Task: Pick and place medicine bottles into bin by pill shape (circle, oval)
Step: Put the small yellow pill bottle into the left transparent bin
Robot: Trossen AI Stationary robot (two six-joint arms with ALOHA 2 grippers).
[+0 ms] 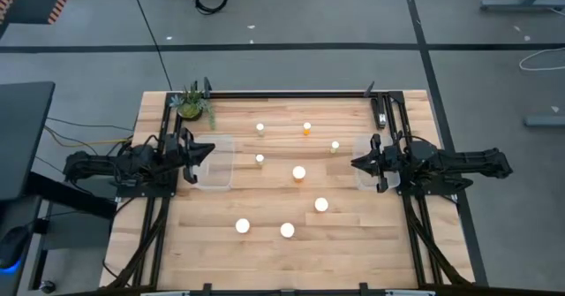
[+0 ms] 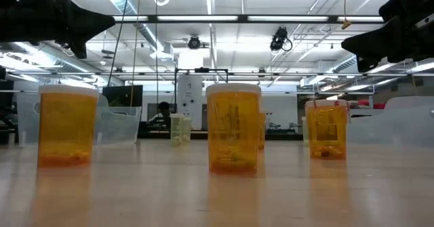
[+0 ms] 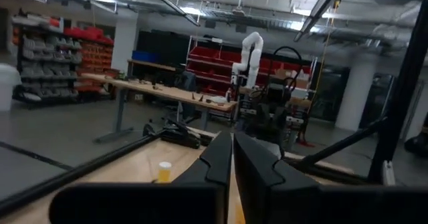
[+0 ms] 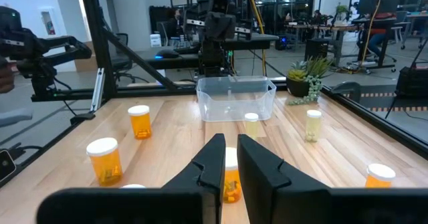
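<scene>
Several small medicine bottles with white caps stand upright and scattered on the wooden table, among them one at the middle (image 1: 298,173), one nearer (image 1: 320,205) and two by the near edge (image 1: 242,227) (image 1: 287,231). Three orange ones show close in the low view (image 2: 233,127). My left gripper (image 1: 203,150) hovers shut and empty over the left clear bin (image 1: 214,165). My right gripper (image 1: 357,163) hovers over the right clear bin (image 1: 366,176), its fingers drawn together with only a narrow slit (image 4: 231,147), and empty. Both are well above the table (image 2: 386,30).
A green potted plant (image 1: 192,104) stands at the far left corner. A dark frame rail (image 1: 291,94) runs along the table's far edge, with struts down both sides. The right wrist view shows the left bin (image 4: 235,97) and my left arm beyond it.
</scene>
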